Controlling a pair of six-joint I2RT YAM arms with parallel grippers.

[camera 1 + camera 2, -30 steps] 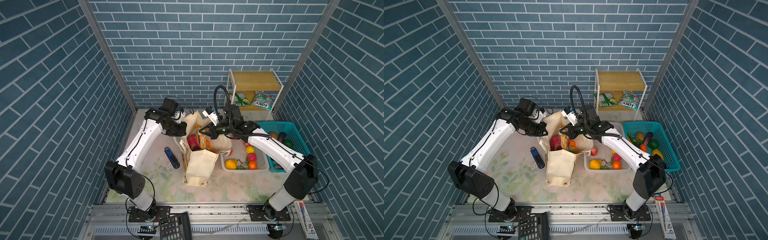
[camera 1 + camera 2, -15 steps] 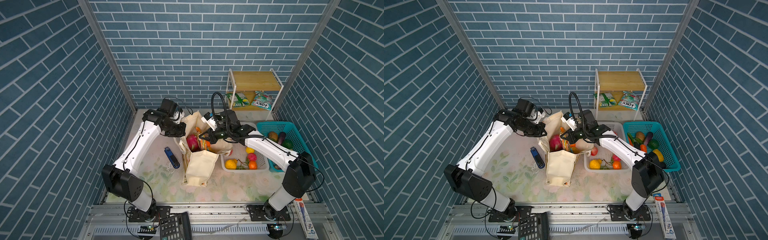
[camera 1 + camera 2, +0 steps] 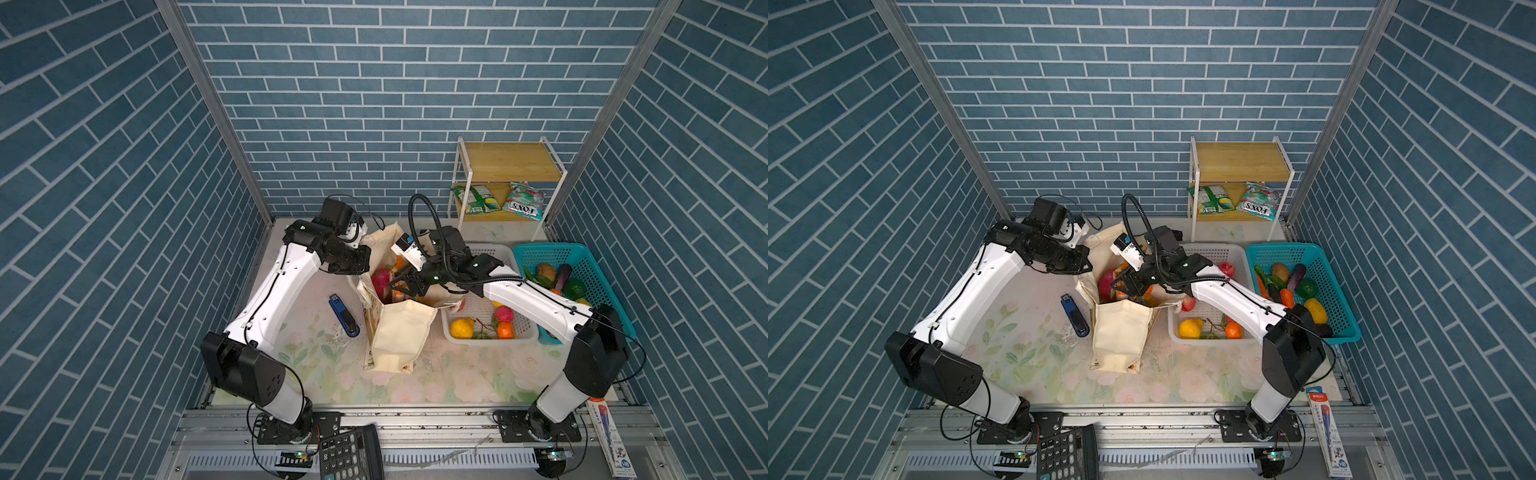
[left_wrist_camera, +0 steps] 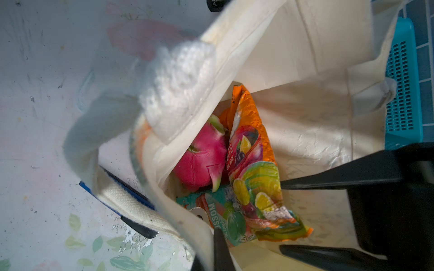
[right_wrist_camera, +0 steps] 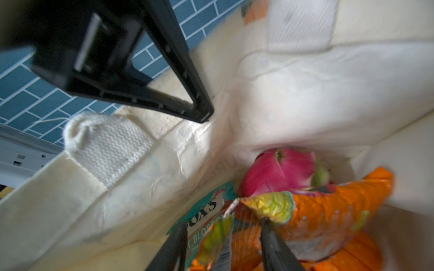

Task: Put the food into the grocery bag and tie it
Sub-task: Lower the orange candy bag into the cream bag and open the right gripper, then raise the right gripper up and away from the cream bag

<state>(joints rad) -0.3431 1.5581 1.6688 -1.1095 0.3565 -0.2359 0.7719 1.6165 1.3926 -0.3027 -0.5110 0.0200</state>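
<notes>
While the left gripper (image 3: pixel 365 269) pinches the grocery bag (image 3: pixel 401 332) rim, right gripper (image 5: pixel 223 223) stands parted around the orange packet (image 4: pixel 253 145).
Dragon fruit (image 4: pixel 202 162) half-buried inside (teal packet (image 4: pixel 211 208) mostly hidden); floral tabletop (image 3: pixel 316 353), blue brick walls (image 3: pixel 374 104) behind.

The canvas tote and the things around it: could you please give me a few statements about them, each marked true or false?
1. The dragon fruit lies inside the tote. True.
2. The blue stapler is inside the tote. False: it lies on the table beside the tote.
3. The right tool stands open over the orange packet in the tote. True.
4. The white basket is empty. False: it holds a yellow fruit and other pieces.
5. The left tool hangs open, clear of the tote. False: it is shut on the tote's rim.
</notes>
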